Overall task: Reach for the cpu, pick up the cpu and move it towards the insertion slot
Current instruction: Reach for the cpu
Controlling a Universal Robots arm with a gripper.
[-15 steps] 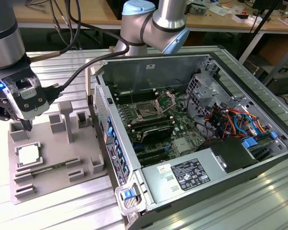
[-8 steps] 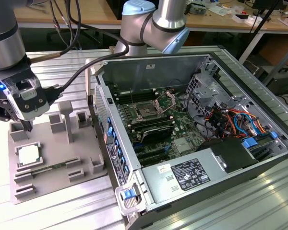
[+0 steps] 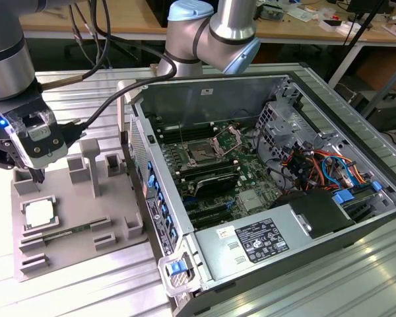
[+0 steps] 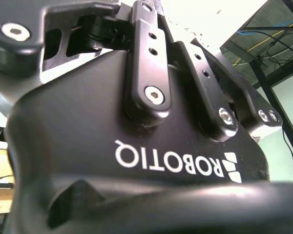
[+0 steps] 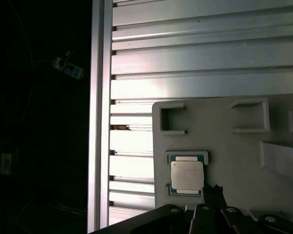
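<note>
One end effector [image 3: 35, 176] hangs at about 9 o'clock in the exterior view, pointing down over a grey tray [image 3: 72, 221] that lies on the slatted aluminium desk [image 3: 86, 284]. The cpu [image 3: 39, 213] lies flat in a shallow recess of that tray, pale top up, toward 6 o'clock from the end effector and near it. The two are apart and the end effector has hold of nothing. It is fully shut. Grey upright posts [image 3: 92, 165] rise from the tray toward 3 o'clock from the end effector.

In the first wrist view the cpu [image 5: 187, 175] sits square in its recess in the tray [image 5: 224, 146]. The dark tip of the end effector [image 5: 212, 194] appears just beside one corner of the chip. The desk's bright slats [image 5: 185, 58] run past the tray's edge.

The insertion slot [image 3: 202, 154] lies toward 3 o'clock from the cpu and well apart from it, inside an open computer case [image 3: 330, 86]. It sits on the green board [image 3: 251, 178], with its hinged metal frame [image 3: 228, 137] swung up on its 2 o'clock side. A grey power supply [image 3: 251, 241] lies toward 5 o'clock from the slot, and coloured cables [image 3: 323, 165] bunch toward 3 o'clock.

In the second wrist view the black housing [image 4: 88, 146] and its linkage bars [image 4: 149, 63] are seen close up.
</note>
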